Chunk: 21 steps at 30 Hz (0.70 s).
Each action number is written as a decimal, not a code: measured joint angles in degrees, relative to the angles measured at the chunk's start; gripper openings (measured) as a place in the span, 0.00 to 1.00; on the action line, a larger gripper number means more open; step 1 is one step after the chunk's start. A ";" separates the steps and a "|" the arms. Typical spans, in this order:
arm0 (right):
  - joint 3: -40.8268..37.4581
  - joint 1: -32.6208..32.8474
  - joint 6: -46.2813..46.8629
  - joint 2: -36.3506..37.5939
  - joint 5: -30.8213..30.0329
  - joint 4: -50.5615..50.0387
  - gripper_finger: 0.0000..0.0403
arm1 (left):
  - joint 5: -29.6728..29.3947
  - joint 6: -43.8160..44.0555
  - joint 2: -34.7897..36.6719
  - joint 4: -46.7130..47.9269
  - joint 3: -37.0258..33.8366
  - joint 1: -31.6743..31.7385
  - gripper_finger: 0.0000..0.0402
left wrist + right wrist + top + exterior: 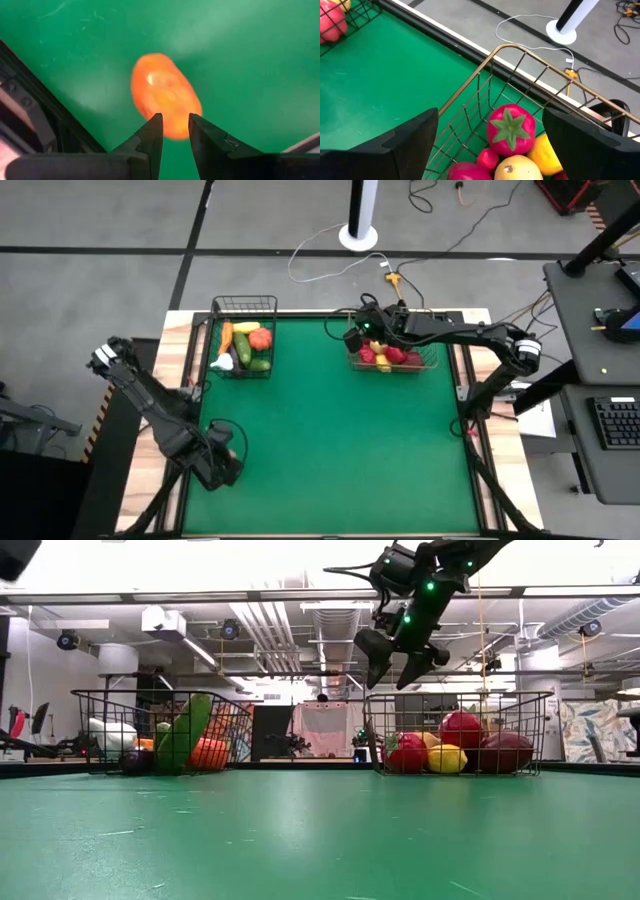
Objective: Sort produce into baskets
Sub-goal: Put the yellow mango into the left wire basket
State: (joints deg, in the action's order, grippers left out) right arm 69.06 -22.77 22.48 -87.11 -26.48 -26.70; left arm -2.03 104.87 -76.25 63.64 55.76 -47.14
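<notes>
An orange oval piece of produce [165,95] lies on the green mat near the table's near left corner. My left gripper [225,458] points straight down over it, its fingers [151,135] a narrow gap apart over the piece's one end. The gripper hides the piece in the high view. My right gripper [400,665] hangs wide open above the brownish wire basket [440,362] at the far right, which holds red and yellow produce [510,127]. The dark wire basket [245,302] at the far left holds a carrot, a cucumber, garlic and other vegetables [246,345].
The mat's middle [340,450] is bare green. A wooden table border and a dark frame rail [45,115] run close beside my left gripper. Cables and a white stand [360,220] lie on the floor beyond the far edge.
</notes>
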 joint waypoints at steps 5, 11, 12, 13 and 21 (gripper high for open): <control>0.00 0.27 -0.33 0.00 0.09 0.00 0.87 | 0.02 2.42 -5.06 6.64 7.48 -1.97 0.19; 0.02 0.27 -0.79 0.00 0.65 0.00 0.87 | 3.90 8.60 -11.41 14.04 13.58 -2.53 0.22; 0.02 0.29 -0.79 0.00 1.46 0.01 0.87 | 4.62 8.62 -12.39 14.77 14.35 -2.53 0.23; 0.02 0.29 -0.79 0.00 2.32 0.02 0.87 | 4.65 8.65 -13.26 15.13 15.01 -2.53 0.25; 0.02 1.41 -0.74 0.00 2.97 0.26 0.87 | 4.48 8.30 -18.22 15.06 16.42 -2.53 0.53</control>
State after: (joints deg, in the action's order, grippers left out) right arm 69.08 -21.37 21.74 -87.11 -23.51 -26.44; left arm 2.45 113.17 -94.47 78.70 72.19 -49.67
